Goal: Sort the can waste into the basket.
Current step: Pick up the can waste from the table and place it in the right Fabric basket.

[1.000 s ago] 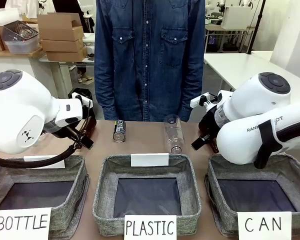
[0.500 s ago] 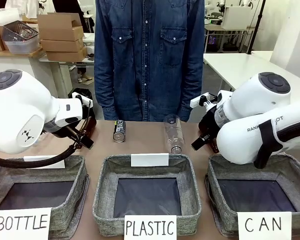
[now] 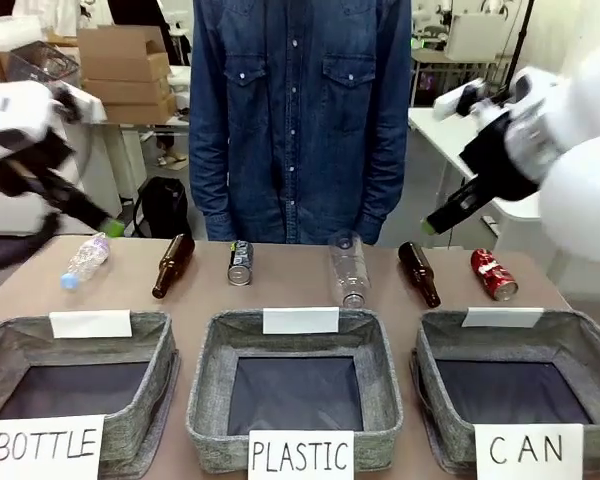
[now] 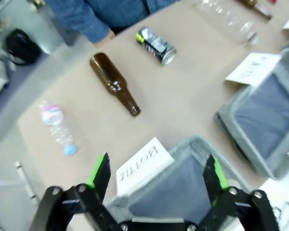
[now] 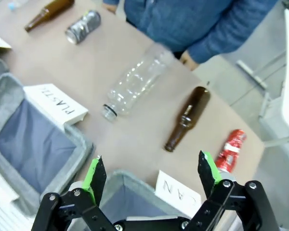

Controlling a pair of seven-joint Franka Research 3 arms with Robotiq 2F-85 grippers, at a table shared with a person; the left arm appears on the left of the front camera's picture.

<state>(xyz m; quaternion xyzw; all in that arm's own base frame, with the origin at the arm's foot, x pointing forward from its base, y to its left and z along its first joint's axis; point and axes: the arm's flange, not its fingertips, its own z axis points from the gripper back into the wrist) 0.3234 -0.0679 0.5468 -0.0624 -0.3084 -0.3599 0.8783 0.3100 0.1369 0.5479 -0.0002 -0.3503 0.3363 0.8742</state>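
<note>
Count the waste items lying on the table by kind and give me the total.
Cans: 2, dark can and red can
Brown glass bottles: 2, left brown bottle and right brown bottle
Clear plastic bottles: 2, small plastic bottle and large plastic bottle
Total: 6
</note>
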